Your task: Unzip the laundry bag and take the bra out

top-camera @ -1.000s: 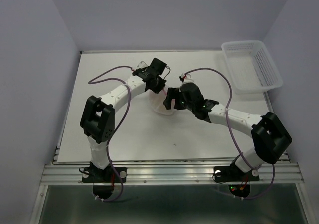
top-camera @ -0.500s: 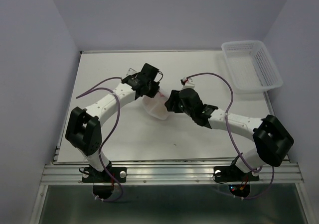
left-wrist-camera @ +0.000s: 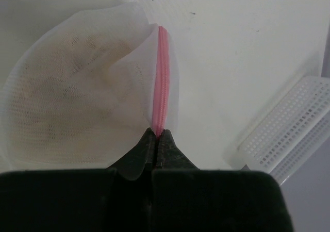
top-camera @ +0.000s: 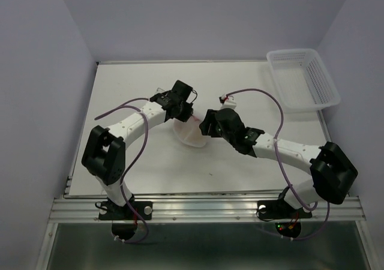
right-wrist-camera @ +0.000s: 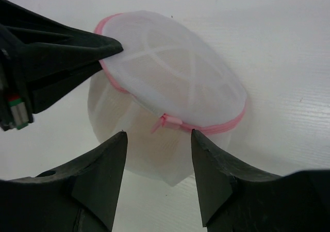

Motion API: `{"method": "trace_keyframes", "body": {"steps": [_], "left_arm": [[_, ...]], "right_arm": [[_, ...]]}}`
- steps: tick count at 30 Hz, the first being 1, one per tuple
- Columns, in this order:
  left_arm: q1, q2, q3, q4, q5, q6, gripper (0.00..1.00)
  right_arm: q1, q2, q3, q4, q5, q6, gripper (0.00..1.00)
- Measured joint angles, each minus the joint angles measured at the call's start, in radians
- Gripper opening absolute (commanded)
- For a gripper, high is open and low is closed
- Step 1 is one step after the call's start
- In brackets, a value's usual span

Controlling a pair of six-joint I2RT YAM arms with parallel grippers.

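The laundry bag [top-camera: 191,133], white mesh with a pink zipper rim, is held tilted above the table between both arms. My left gripper [left-wrist-camera: 157,134] is shut on its pink zipper rim [left-wrist-camera: 161,77]; that gripper also shows in the top view [top-camera: 183,111]. The bra shows only as a tan shade through the mesh [left-wrist-camera: 67,93]. My right gripper [right-wrist-camera: 158,134] is open, its fingertips [right-wrist-camera: 206,139] on either side of the pink zipper pull [right-wrist-camera: 166,122], just short of it. The bag is in the middle of the right wrist view [right-wrist-camera: 175,72].
A white plastic lattice basket [top-camera: 303,78] stands at the table's back right corner, and shows in the left wrist view [left-wrist-camera: 289,131]. The white table [top-camera: 150,162] ends at a metal rail near the arm bases.
My left arm pulled back toward its base with the bag's rim in its grip, turning the bag. My right gripper closed partway near the zipper pull.
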Motion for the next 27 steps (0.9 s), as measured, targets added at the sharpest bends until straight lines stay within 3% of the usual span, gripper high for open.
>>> {"method": "trace_keyframes", "body": {"steps": [4, 8, 13, 27], "left_arm": [[0.000, 0.032, 0.000, 0.000, 0.028, 0.002, 0.00], [-0.001, 0.045, 0.000, 0.002, 0.051, 0.002, 0.00], [-0.003, 0.044, 0.000, 0.010, 0.067, 0.002, 0.00], [-0.024, 0.027, -0.019, 0.032, 0.077, -0.005, 0.00]], "right_arm": [[0.014, -0.034, -0.002, -0.015, 0.011, -0.004, 0.61], [0.027, -0.047, -0.017, -0.020, 0.012, -0.010, 0.53], [0.037, -0.032, -0.025, -0.018, 0.020, -0.015, 0.52], [0.059, 0.039, -0.069, 0.090, 0.138, 0.058, 0.36]]}}
